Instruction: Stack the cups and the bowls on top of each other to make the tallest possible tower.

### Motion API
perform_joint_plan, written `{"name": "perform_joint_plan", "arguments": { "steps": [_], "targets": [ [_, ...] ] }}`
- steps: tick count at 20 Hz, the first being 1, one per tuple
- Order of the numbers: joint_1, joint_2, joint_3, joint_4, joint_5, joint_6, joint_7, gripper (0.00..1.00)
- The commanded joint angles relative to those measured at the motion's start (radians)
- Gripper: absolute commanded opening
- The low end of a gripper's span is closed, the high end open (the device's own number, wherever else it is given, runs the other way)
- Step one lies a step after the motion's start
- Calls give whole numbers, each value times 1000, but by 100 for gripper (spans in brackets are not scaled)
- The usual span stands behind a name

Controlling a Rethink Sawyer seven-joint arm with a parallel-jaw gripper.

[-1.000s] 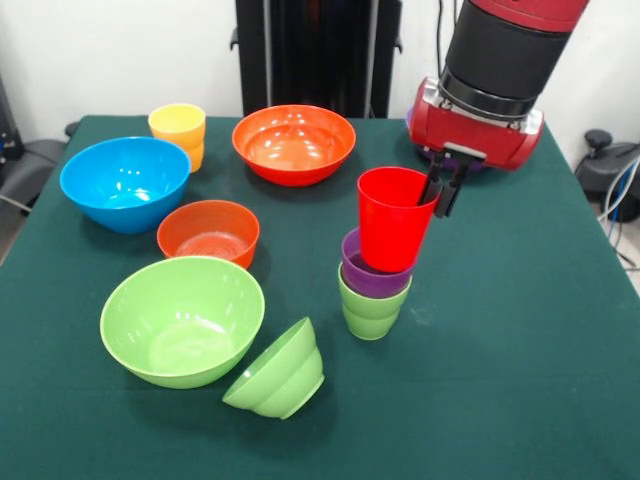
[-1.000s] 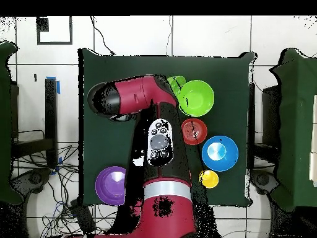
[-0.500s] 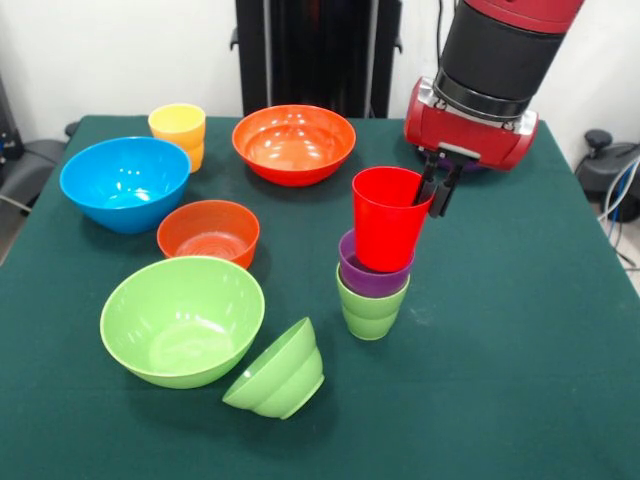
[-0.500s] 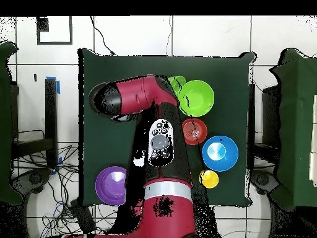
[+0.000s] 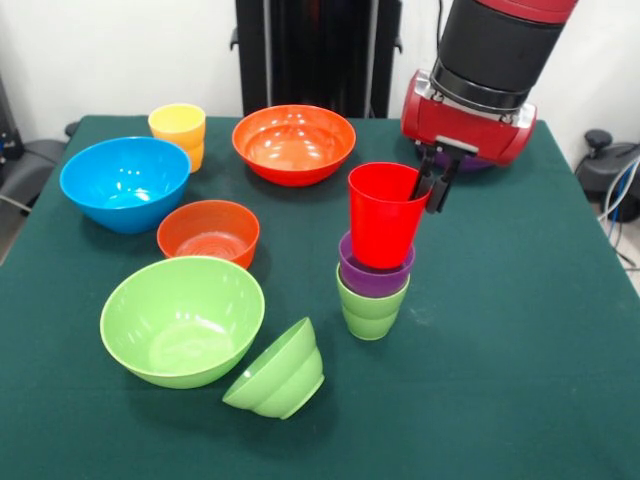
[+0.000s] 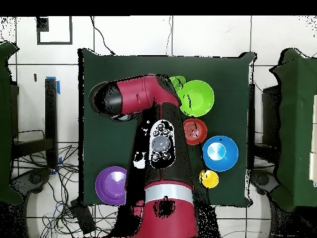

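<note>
Currently your gripper (image 5: 430, 185) pinches red cup (image 5: 383, 215) by rim, holding it tilted over purple cup (image 5: 374, 277), atop green cup (image 5: 370, 308): 2-cup tower nests for stability.

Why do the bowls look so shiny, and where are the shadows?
Front view: light from above leaves white glare spots inside the blue bowl, the big orange bowl and the big green bowl; soft dark shadows sit on the cloth beside the tipped small green bowl. Overhead view: the arm hides the cup stack, and glare shows inside the blue bowl.
</note>
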Motion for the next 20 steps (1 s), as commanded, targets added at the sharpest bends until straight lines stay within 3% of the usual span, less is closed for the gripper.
{"name": "perform_joint_plan", "arguments": {
  "steps": [1, 9, 10, 20],
  "targets": [
    [-21, 1, 40, 36, -30, -23, -44, 0],
    [-17, -7, 36, 63, -38, -52, -34, 0],
    [-16, -5, 32, 68, -31, -59, -15, 100],
    [-8, -8, 27, 48, -32, -26, -32, 100]
  ]
}}
